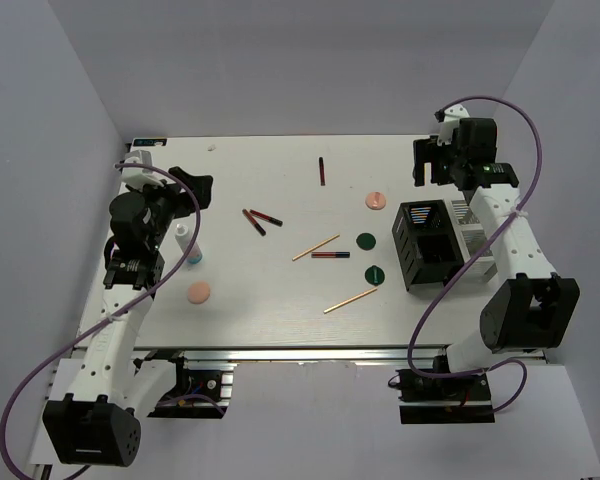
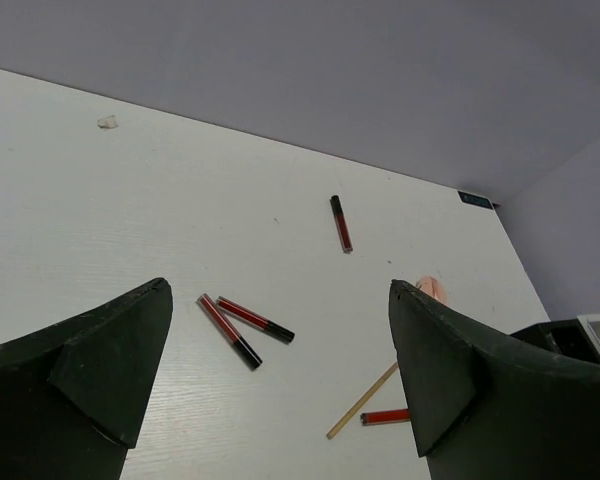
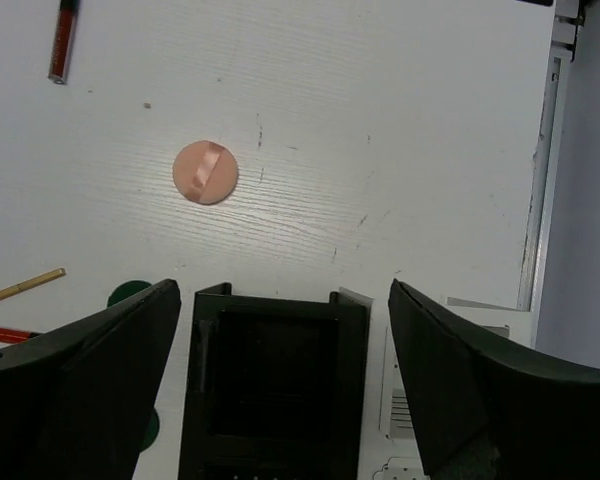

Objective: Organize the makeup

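Observation:
The makeup lies scattered on the white table [image 1: 280, 320]. Dark red tubes lie at the back [image 1: 321, 171], as a pair [image 1: 261, 220], and at the centre [image 1: 330, 255]. Two tan sticks [image 1: 315, 248] [image 1: 350, 300], two green discs [image 1: 366, 241] [image 1: 374, 273], two peach discs [image 1: 377, 201] [image 1: 198, 292] and a small white bottle [image 1: 188, 245] are there too. My left gripper [image 1: 192, 186] is open and empty above the back left, facing the tube pair [image 2: 245, 330]. My right gripper [image 1: 427, 160] is open and empty above the compartment box [image 3: 275, 390], near a peach disc [image 3: 205, 172].
The black-and-white compartment box [image 1: 427, 243] stands at the right, beside my right arm. Grey walls enclose the table on three sides. A small white scrap [image 2: 107, 122] lies near the back left edge.

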{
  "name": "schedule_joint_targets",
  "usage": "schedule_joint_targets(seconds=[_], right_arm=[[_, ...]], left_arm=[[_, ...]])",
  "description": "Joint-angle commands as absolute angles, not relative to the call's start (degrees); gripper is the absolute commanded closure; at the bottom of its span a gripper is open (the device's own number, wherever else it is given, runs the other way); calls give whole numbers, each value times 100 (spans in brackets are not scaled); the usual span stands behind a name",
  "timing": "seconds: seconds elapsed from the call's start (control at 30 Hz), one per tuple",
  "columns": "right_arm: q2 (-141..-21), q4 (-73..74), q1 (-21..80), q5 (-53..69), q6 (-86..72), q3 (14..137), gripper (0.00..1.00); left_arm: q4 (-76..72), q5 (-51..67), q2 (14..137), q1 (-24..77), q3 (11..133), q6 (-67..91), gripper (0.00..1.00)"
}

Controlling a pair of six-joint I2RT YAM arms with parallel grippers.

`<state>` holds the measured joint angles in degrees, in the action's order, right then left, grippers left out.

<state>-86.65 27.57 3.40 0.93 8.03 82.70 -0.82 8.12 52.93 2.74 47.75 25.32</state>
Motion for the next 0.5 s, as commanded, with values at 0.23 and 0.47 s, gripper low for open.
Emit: schedule_joint_targets(seconds=[0.23,0.47], right_arm=[[-8912,2654,457,1949,1590,8833,11],[-9123,2953,1306,1876,2976,8842,10]], left_arm=[[-35,1520,5405,281,5168,2654,2],[158,1626,5475,272,5229,2751,3]])
